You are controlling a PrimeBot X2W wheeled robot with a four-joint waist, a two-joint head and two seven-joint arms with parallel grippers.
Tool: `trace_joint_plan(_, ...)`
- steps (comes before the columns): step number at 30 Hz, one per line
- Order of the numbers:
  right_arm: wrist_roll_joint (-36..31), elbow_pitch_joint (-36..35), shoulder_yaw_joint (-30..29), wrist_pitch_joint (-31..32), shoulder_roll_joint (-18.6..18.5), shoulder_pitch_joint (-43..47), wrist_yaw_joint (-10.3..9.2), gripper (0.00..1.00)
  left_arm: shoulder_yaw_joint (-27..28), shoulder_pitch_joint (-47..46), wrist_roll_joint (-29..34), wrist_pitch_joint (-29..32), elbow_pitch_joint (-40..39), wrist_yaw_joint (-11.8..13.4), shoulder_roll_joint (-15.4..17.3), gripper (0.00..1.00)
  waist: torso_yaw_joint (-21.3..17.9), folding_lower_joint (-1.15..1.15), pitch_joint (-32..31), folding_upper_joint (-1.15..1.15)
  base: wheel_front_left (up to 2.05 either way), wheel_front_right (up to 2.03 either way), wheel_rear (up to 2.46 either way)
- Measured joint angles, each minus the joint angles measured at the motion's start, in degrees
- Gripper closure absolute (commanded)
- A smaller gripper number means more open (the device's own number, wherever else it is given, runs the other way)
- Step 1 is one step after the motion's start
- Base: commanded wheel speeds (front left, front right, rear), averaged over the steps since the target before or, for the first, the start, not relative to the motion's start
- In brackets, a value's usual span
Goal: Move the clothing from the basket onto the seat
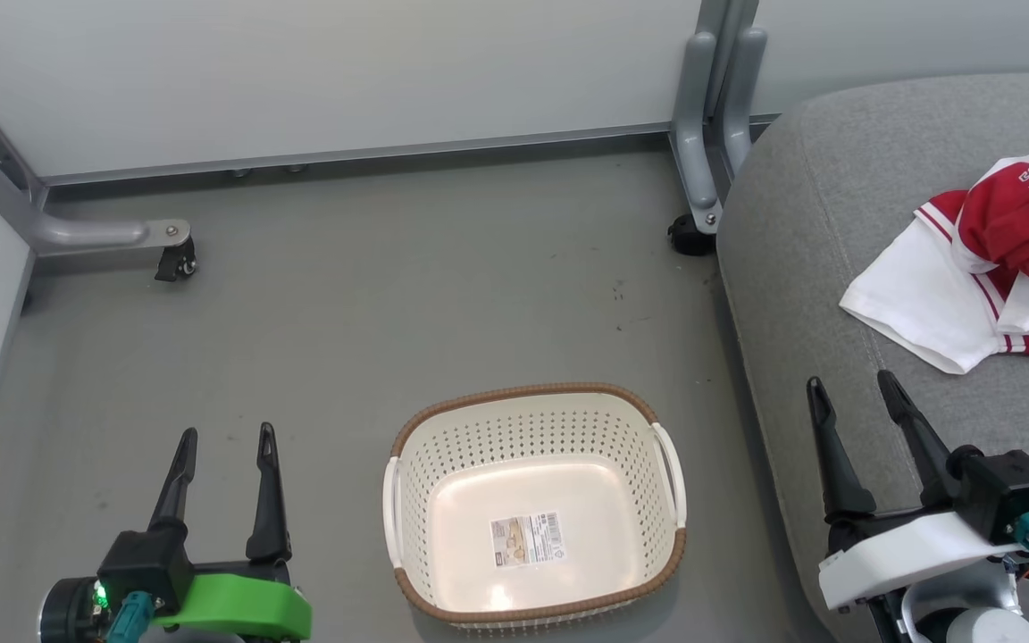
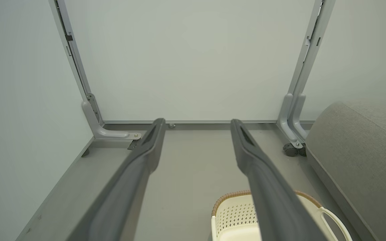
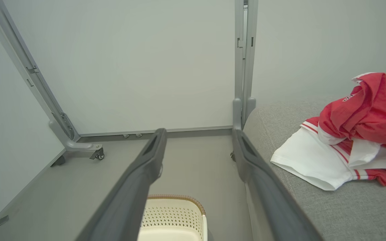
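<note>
Red-white clothing lies crumpled on grey seat; cream basket on floor btwn L gripper & R gripper, jaws spread.

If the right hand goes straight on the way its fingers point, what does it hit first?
Probably the pale back wall, just left of the grey post; depth is unclear. The right hand would clear the basket and the shirt.
</note>
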Motion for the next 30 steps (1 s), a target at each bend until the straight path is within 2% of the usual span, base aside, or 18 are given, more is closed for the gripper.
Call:
trace_joint_plan(25, 0.5, 0.4, 0.1, 0.4, 0.0, 0.6, 0.00, 0.00, 1.3, 0.0, 2.0, 0.0, 2.7, -1.6, -0.7, 0.00, -0.4, 0.00, -0.5, 0.00, 0.00, 0.00, 0.00)
trace_joint_plan(26, 0.5, 0.5, 0.1, 0.4, 0.0, 0.6, 0.00, 1.00, 1.3, -0.1, 2.0, 0.0, 2.8, -1.6, -0.7, 1.00, -0.4, 0.00, -0.5, 0.00, 0.00, 0.00, 0.00)
trace_joint_plan(30, 1.3, 2.0, 0.4, 0.4, 0.3, 0.7, 0.00, 1.00, 1.2, 0.1, 1.3, 0.5, 4.5, -1.6, -0.9, 1.00, -0.4, 0.00, -0.5, 0.00, 0.00, 0.00, 0.00)
